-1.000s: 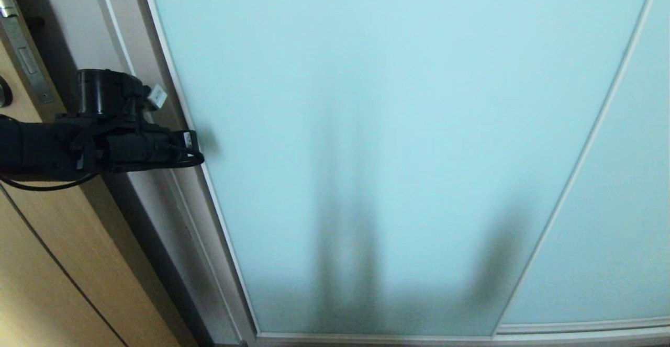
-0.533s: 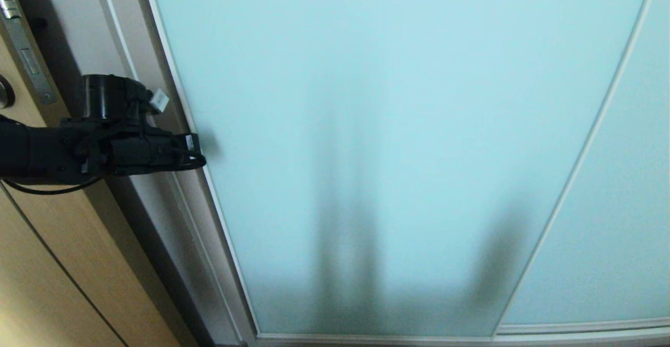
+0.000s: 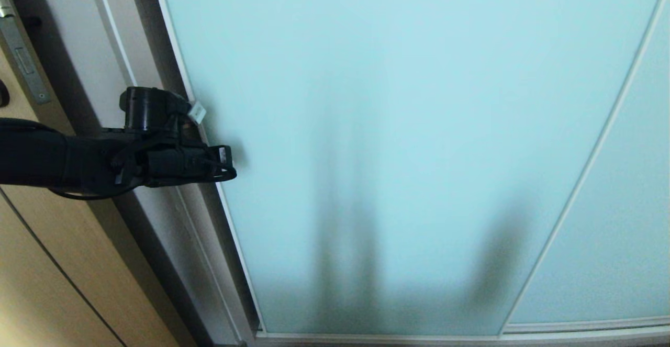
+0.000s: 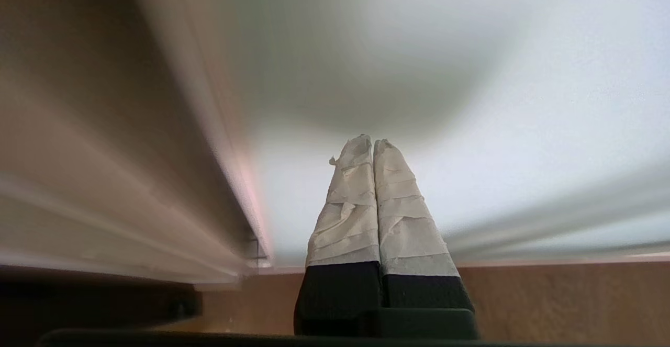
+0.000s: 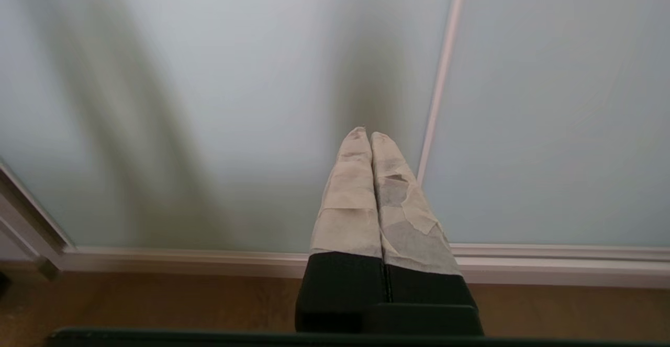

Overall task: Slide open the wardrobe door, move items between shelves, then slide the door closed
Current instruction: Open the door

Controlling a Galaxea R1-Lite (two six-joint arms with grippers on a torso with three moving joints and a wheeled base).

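Note:
The sliding wardrobe door (image 3: 392, 101), frosted pale aqua glass in a slim silver frame, fills the head view. My left gripper (image 3: 226, 161) reaches in from the left and is shut with nothing in it. Its taped fingertips (image 4: 361, 145) point at the glass (image 4: 523, 75) just inside the door's left frame edge, very close to or touching it. A narrow dark gap shows along that edge. My right gripper (image 5: 366, 133) is shut and empty, low in front of the same door (image 5: 209, 101), outside the head view. The items and the shelves are hidden behind the door.
A second frosted panel (image 3: 628, 205) overlaps on the right. Left of the wardrobe's white side post (image 3: 152, 221) stands a tan wooden door (image 3: 47, 263) with a metal latch plate (image 3: 23, 59). Brown wood floor (image 5: 157, 300) runs along the bottom track.
My left gripper has moved right, onto the glass, and the sliding door has shifted a little to the right with it. The right gripper has not moved.

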